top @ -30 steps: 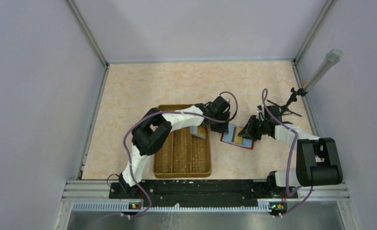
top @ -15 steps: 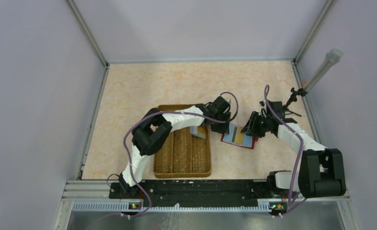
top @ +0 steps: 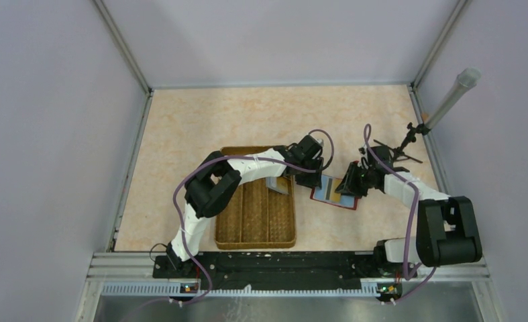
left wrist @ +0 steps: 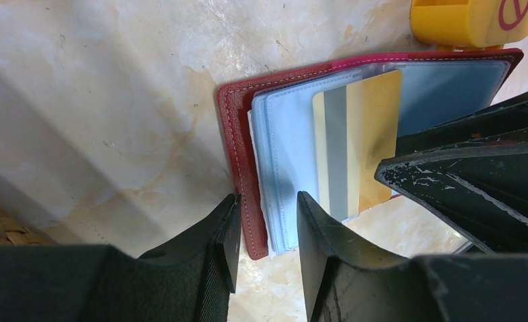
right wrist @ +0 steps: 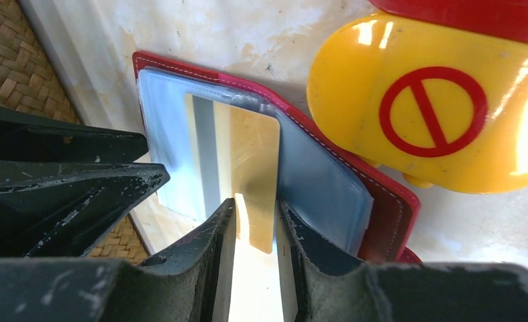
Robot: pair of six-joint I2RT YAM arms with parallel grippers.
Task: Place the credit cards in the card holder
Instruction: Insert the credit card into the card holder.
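Observation:
The dark red card holder (top: 327, 192) lies open on the table right of the tray, pale blue sleeves up. A gold credit card with a grey stripe (left wrist: 361, 134) sticks partly out of a sleeve. My left gripper (left wrist: 266, 201) is closed narrowly over the holder's left edge (left wrist: 237, 134), red cover and blue sleeves between its fingers. My right gripper (right wrist: 255, 204) has the card's free end (right wrist: 247, 154) between its nearly shut fingers, at the holder's (right wrist: 388, 194) open side. From above, the left gripper (top: 311, 181) and right gripper (top: 347, 188) face each other across the holder.
A brown woven divided tray (top: 254, 221) lies left of the holder, with a grey card-like rectangle (top: 279, 184) at its right edge under the left arm. A round yellow-and-red object (right wrist: 422, 114) touches the holder's far side. A stand with a grey tube (top: 449, 100) leans at the back right.
The right gripper drew back from the holder half a second ago and is now back at the card's end. The left arm and the holder have stayed put.

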